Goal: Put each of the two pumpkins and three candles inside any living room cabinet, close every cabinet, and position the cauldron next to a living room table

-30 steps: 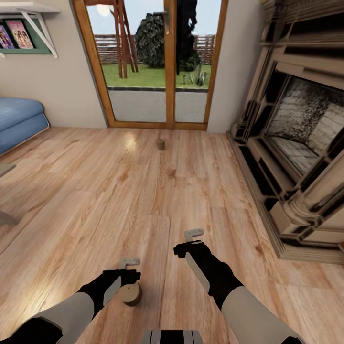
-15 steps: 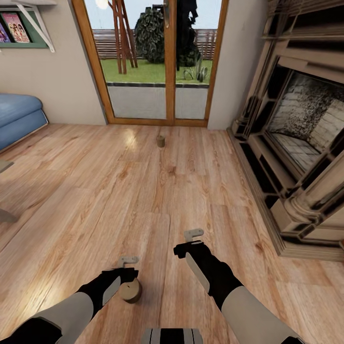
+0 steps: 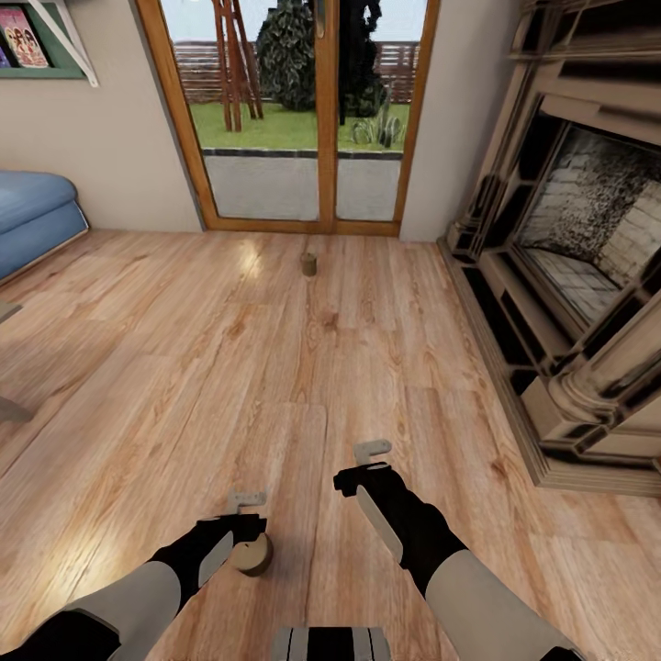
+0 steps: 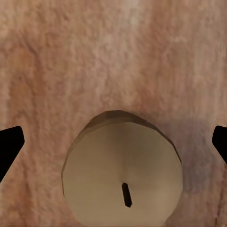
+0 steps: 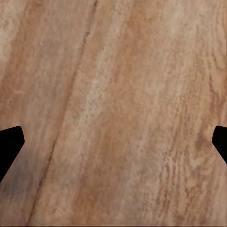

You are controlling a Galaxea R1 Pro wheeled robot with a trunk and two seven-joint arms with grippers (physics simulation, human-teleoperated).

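Clearly the main risk sits under the left end effector (image 4: 113,142): its fingers are spread wide, gripping nothing, with a candle (image 4: 122,172) standing upright on the floor (image 3: 303,367) below and between them, wick end facing the wrist camera. In that view the candle lies roughly centred in the gap, though a straight descent could, in my judgement, land a fingertip on its rim and tip or roll it away; a faceted cylinder on smooth boards would probably skid rather than stay put. In the head view the same candle (image 3: 251,554) shows just beside the left end effector (image 3: 246,501). The right end effector (image 3: 372,451) is likewise wide open and empty, with bare planks beneath it.

A second candle (image 3: 308,263) stands well apart, near the glass doors (image 3: 303,119); reaching it means driving the base, and the stone fireplace (image 3: 569,275) along the right could be clipped by the right arm.

The floor is glossy light wood planking with a window glare patch. A blue sofa (image 3: 37,216) stands at the left wall beneath a shelf (image 3: 46,37).
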